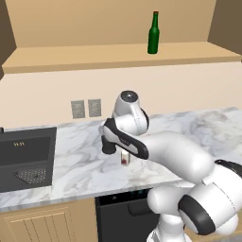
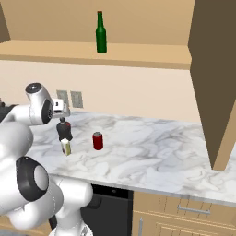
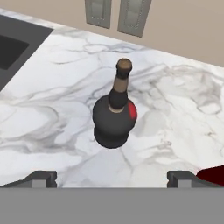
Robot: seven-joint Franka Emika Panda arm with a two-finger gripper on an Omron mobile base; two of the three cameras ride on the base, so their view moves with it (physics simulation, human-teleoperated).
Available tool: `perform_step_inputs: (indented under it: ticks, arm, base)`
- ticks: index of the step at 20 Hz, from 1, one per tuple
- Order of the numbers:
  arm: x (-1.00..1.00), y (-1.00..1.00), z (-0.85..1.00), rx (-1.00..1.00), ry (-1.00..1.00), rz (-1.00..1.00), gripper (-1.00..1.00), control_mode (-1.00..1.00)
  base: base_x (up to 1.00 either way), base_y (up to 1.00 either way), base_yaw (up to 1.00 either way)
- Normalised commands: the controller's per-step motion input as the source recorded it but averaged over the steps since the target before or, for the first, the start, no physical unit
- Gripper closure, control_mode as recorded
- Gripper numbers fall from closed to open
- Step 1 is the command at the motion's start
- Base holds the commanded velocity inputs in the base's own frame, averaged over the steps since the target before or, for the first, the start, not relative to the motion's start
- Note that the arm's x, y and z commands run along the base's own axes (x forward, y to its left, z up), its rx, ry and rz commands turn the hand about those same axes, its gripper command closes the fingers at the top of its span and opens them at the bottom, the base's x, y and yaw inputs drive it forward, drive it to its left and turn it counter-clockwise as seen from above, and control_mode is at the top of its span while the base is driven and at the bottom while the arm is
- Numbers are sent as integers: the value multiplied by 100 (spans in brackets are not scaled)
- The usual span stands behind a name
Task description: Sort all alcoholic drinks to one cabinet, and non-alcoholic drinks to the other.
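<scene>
Spread wide, my gripper [image 3: 112,177] holds nothing; on the hand view its two dark finger tips [image 3: 40,178] stand far apart at the bottom, with the squat black bottle [image 3: 114,117] upright on the marble counter [image 3: 52,122] between and beyond them, untouched; a red patch on its belly faces right, and I cannot read it as label or reflection; a dark red shape cut off at the lower right edge I cannot identify. From the left base view the arm's elbow covers most of the counter items, and I see most of the white carton [image 1: 124,159] under the forearm; the right base view gives me more: the black bottle directly behind the carton [image 2: 66,147], the red can [image 2: 97,141] just beside them to the right, all standing on the marble, with the hand partly hidden behind the upper arm; the green bottle [image 2: 101,34] with its red cap stands alone inside the open wall cabinet [image 2: 138,53]; two wall outlets [image 3: 118,13] sit above the counter; the dark sink [image 1: 26,158] lies to the left.
</scene>
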Motion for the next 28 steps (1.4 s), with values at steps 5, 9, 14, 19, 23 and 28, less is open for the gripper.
perform_step_inputs:
  ticks: [5,9,14,19,23,28]
  arm:
    - [11,6,-9,0,0,0,-100,-100]
    - [9,7,-7,0,0,0,-100,-100]
    - [12,3,-2,0,0,0,-100,-100]
    - [13,0,-2,0,0,0,-100,-100]
    - [12,0,-5,0,0,0,-100,-100]
    - [12,1,-12,0,0,0,-100,-100]
  base:
    - [0,0,0]
    - [0,0,0]
    - [0,0,0]
    - [0,0,0]
    - [0,0,0]
    - [0,0,0]
